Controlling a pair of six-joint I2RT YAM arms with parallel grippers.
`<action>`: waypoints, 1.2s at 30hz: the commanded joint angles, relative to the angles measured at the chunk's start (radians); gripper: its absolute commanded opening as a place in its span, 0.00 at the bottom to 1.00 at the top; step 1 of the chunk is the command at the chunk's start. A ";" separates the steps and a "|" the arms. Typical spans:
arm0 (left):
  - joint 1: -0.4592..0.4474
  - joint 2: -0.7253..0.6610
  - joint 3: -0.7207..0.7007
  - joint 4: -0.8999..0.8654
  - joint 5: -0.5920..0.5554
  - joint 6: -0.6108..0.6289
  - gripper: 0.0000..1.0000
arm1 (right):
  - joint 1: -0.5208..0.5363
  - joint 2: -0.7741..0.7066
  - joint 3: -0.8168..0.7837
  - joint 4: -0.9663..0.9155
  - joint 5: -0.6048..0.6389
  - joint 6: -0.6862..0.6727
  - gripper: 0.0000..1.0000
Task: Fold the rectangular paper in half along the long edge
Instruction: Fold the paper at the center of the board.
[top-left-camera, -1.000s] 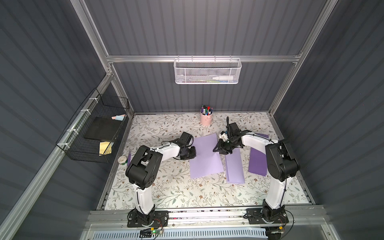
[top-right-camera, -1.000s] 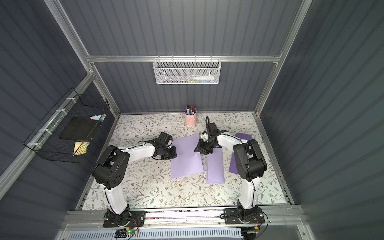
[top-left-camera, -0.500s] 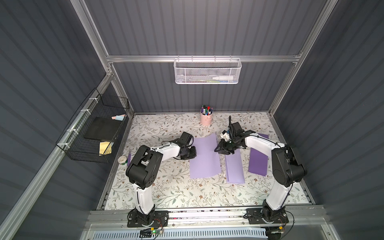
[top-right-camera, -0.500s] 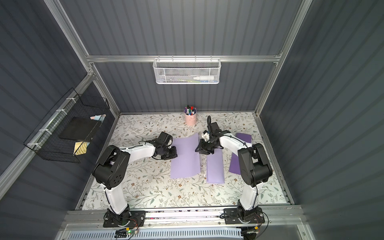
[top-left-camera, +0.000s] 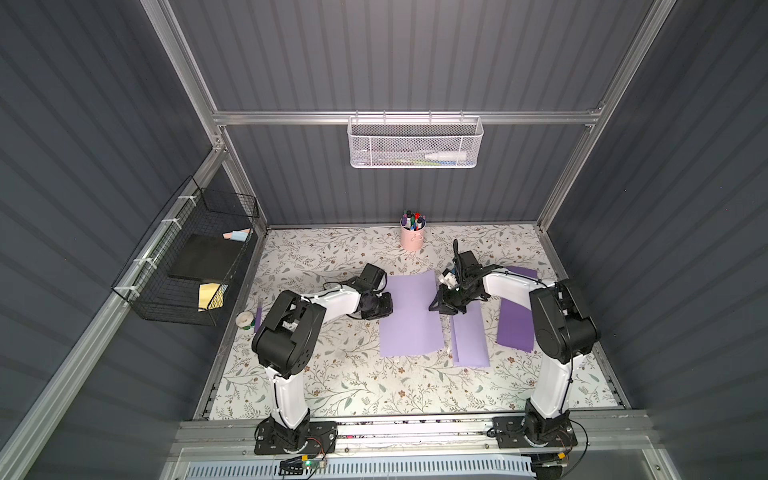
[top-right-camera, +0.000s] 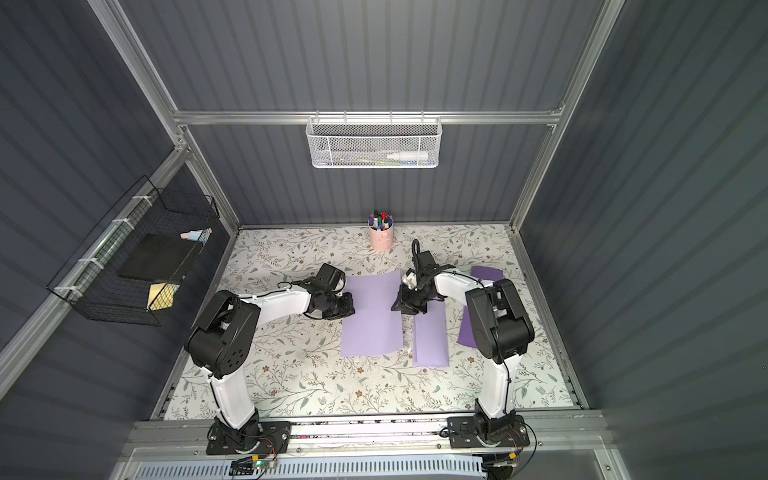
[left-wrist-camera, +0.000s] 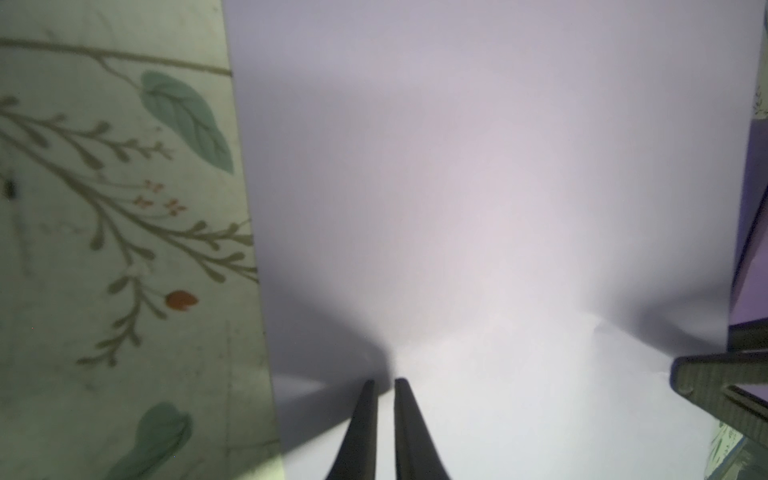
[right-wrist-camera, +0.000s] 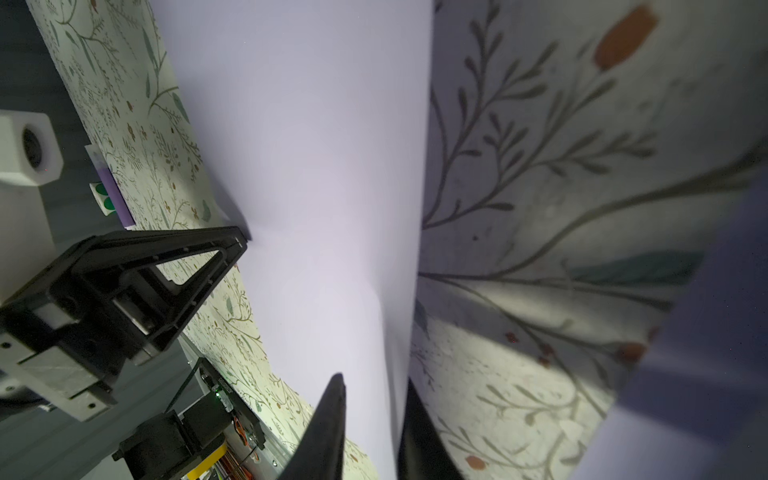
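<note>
A folded lilac sheet (top-left-camera: 469, 340) lies just beside the right gripper (top-left-camera: 434, 306), on its outer side. A second folded sheet (top-left-camera: 515, 324) lies further out, partly under the right arm (top-left-camera: 513, 286). A pink pen cup (top-left-camera: 412, 241) stands past both grippers, near the back wall (top-left-camera: 395, 187). The paper (top-left-camera: 409, 324) lies between the right gripper and the left gripper (top-left-camera: 386, 306), one long edge at each, its long axis crossing the line between them. Both top views hide the fingertips. The right wrist view shows the right fingers (right-wrist-camera: 330, 419) slightly apart, astride the paper's edge. The left wrist view shows the left fingers (left-wrist-camera: 361, 419) almost together over the paper; if they pinch it, I cannot tell.
</note>
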 joint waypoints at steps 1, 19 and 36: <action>-0.004 0.071 -0.035 -0.115 -0.030 0.026 0.14 | -0.004 -0.014 -0.001 -0.012 0.027 -0.002 0.18; -0.004 -0.024 -0.007 -0.101 -0.038 0.027 0.44 | 0.029 -0.050 0.013 -0.024 0.074 0.025 0.00; -0.004 -0.094 -0.056 -0.141 -0.111 0.019 0.04 | 0.031 -0.056 -0.017 -0.003 0.087 0.047 0.00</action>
